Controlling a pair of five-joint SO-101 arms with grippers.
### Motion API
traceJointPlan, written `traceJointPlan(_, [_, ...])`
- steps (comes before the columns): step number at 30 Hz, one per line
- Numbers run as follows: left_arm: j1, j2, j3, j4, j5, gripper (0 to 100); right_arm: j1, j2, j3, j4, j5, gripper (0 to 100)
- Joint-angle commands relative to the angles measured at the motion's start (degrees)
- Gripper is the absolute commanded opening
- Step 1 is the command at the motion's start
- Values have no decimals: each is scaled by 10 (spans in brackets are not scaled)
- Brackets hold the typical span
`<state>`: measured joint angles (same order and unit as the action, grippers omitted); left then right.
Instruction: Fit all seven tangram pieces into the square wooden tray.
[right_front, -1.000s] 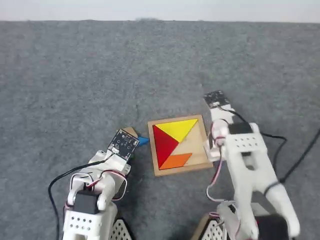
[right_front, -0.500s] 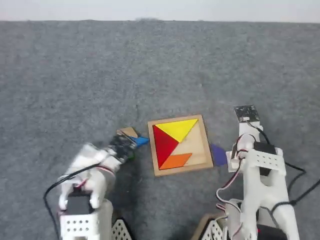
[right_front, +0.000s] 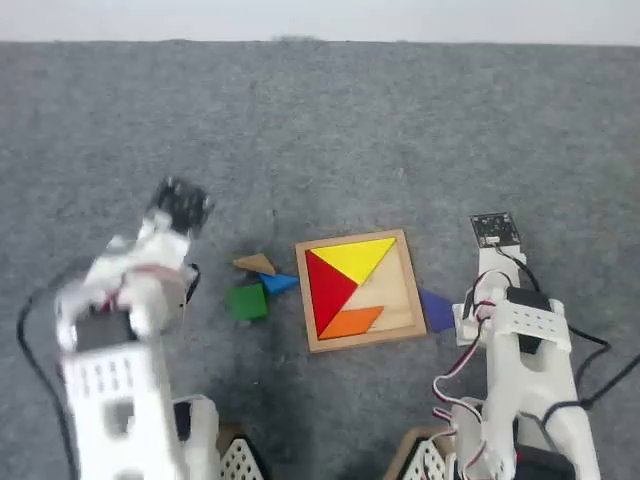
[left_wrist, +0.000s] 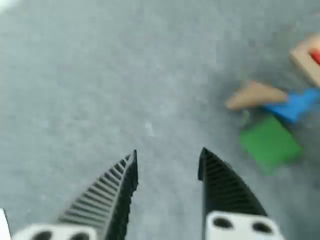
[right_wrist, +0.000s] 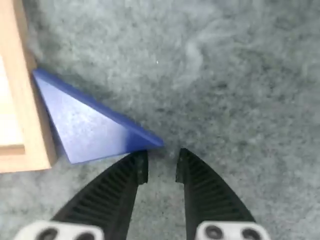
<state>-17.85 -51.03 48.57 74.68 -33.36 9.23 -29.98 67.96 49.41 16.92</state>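
The tray (right_front: 395, 295) sat mid-table holding the red piece (right_front: 328, 285), yellow piece (right_front: 362, 258) and orange piece (right_front: 350, 321). Just beside its right edge lay the dark blue triangle (right_wrist: 85, 125), its long edge running from the tray toward the right gripper (right_wrist: 161, 162). That gripper's empty jaws stood narrowly parted at the triangle's right tip, so it looked the nearer arm. The left gripper (left_wrist: 167, 170), spread and empty, hung well left of the green square (right_front: 246, 301).
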Motion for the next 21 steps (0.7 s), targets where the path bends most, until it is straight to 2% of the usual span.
traceJointPlan(1, [35,197,-163,75,-25,199,7,-1,-4,-9,5,112])
traceJointPlan(4, [62,297,-213,77,-52,200,7,-1,-4,-9,6,112])
traceJointPlan(9, [98,425,-238,-2,-67,200,7,0,-4,-10,7,112])
traceJointPlan(17, [174,503,-234,-65,-120,197,5,0,-4,-10,7,112])
traceJointPlan(21, [183,538,-235,-90,-131,197,4,0,-4,-10,7,112])
